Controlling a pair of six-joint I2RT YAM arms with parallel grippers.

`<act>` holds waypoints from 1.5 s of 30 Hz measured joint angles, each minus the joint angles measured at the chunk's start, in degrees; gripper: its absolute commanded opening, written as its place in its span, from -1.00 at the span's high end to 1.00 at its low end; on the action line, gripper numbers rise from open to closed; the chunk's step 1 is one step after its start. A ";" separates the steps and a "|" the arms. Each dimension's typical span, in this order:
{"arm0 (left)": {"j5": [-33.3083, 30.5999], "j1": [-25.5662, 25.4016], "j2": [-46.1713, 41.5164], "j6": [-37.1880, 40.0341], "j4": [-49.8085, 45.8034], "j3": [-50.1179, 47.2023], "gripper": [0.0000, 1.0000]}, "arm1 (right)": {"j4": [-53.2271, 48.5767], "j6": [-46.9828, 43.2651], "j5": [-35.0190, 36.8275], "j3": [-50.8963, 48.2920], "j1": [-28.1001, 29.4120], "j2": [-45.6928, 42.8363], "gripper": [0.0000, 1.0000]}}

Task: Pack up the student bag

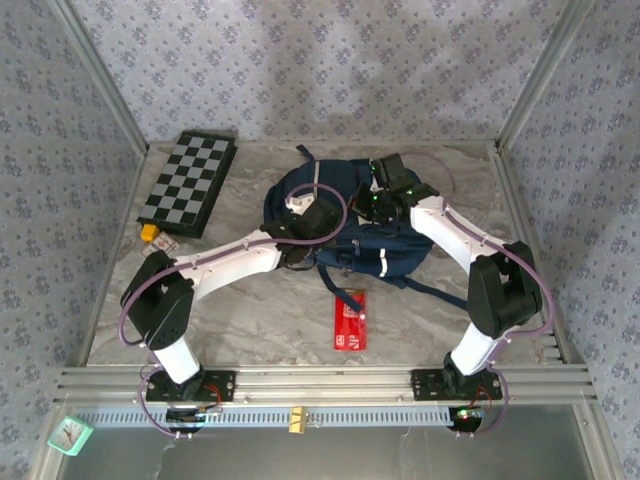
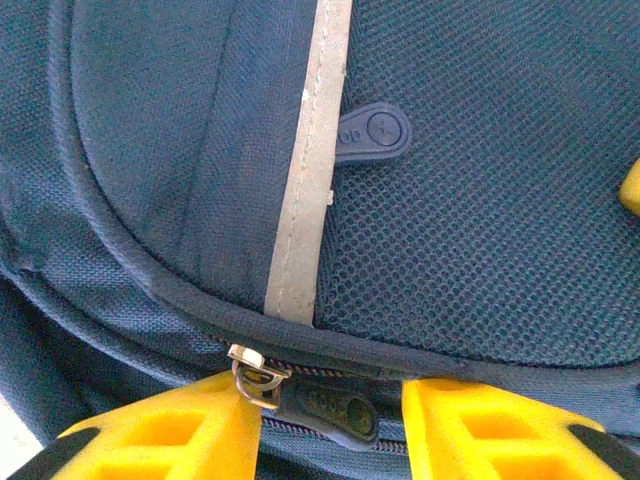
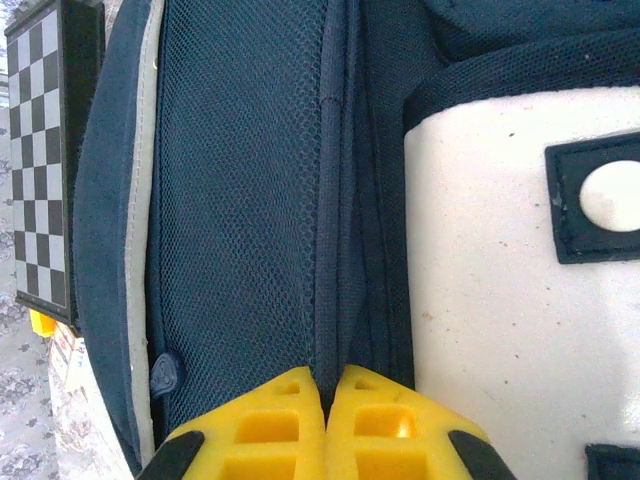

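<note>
We log the student bag [image 1: 295,195] mid-table [image 1: 250,315], chessboard [image 1: 190,183] off its left, red packet [image 1: 350,320] just nearer; left gripper [image 2: 330,400] gapes astride a zipper pull [image 2: 325,410], right gripper [image 3: 328,385] pinches closed on the bag's seam [image 3: 335,250].

1. The student bag [image 1: 360,245], soft navy fabric, lies flat on the marbled surface [image 1: 250,310], mid-width and toward the back.
2. A pale strip [image 2: 305,190] runs beside a dark mesh panel [image 2: 480,230].
3. A white patch [image 3: 500,300] covers one pocket.
4. A navy zipper pull [image 2: 320,408] lies along a seam.
5. Dark straps trail from its near edge.
</note>
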 measured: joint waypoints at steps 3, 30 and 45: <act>-0.07 0.24 0.87 -0.33 -0.24 0.52 0.38 | 0.50 0.28 -0.22 0.00 0.00 0.39 1.00; 7.34 6.99 -11.37 15.32 0.94 -8.94 1.00 | -4.33 -5.09 -6.36 6.54 -0.66 3.72 1.00; 14.10 2.54 -6.40 21.14 5.42 -8.24 1.00 | -17.20 -16.79 -9.97 32.26 -3.45 20.81 0.40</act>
